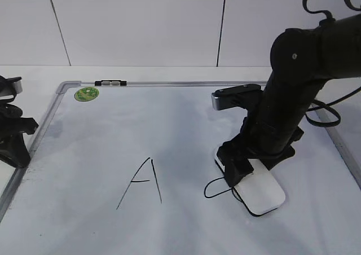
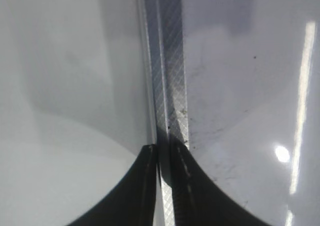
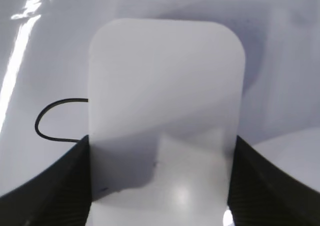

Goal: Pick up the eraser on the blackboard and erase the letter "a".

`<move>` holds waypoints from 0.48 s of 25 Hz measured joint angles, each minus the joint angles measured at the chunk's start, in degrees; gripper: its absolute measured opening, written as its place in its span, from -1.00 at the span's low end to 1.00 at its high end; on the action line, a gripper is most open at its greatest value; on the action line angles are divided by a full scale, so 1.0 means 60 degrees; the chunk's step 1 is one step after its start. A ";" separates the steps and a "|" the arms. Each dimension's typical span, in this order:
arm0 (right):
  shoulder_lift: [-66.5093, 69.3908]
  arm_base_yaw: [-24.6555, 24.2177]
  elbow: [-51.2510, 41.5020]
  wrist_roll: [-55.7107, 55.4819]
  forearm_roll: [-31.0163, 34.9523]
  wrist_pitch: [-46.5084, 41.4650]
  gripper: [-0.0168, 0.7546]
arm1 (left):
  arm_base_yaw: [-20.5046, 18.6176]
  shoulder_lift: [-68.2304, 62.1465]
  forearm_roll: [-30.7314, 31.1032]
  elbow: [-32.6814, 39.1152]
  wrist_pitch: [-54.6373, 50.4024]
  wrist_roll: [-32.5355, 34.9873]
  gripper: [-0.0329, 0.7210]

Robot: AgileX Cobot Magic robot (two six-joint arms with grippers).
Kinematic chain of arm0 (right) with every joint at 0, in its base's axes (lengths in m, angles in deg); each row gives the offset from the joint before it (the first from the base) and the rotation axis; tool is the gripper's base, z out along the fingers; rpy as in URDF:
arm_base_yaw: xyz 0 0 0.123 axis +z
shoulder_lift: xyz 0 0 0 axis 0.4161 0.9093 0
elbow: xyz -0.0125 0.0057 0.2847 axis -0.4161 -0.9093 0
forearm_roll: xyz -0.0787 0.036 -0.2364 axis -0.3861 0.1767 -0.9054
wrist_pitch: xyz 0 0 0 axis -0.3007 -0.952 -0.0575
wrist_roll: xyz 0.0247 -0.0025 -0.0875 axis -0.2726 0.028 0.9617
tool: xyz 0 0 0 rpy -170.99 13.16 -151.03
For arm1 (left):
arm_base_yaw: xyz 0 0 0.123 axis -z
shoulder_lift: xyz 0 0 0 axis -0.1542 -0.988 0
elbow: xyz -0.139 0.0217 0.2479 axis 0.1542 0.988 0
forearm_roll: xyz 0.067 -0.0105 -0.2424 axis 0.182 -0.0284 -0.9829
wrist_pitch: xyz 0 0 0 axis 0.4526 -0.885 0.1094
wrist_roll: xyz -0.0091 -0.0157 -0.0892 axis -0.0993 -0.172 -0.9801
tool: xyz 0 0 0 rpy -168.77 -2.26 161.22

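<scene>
Right fingers point(image 3: 160, 186): clamped on the long sides of the eraser point(image 1: 260, 190), one black pad against each edge in my right wrist view.
Eraser: flat on the blackboard point(image 1: 169, 125), right of centre, its near end sticking out past my wrist; the felt underside is hidden.
Letter "a" point(image 1: 217, 190): mostly covered by the eraser; only a thin black loop shows at its left side, touching the edge, and the rest I cannot see.
Capital "A" point(image 1: 141, 183): in full view, left of the eraser and apart from it.
Left fingers point(image 2: 162, 156): pressed together with only a thin slit between the tips, holding nothing, over the grey frame strip point(image 2: 167, 61) at the blackboard's left edge.
Left arm point(image 1: 14, 136): cut off by the exterior view's left border.
Green sticker point(image 1: 86, 93) and clip point(image 1: 111, 83): at the far left corner; sticker print too small to read.
Desk point(image 1: 34, 77): white, visible behind the blackboard.
</scene>
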 joint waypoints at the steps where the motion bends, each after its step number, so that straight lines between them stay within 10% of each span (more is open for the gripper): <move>1: 0.0000 0.0000 0.0000 0.0000 0.0000 0.0000 0.50 | 0.0000 0.0000 0.0000 0.0000 0.0000 0.0000 -0.74; 12: 0.0022 0.1095 0.0022 0.0123 -0.0268 0.0146 0.50 | 0.0000 0.0000 0.0000 0.0000 0.0000 0.0000 -0.74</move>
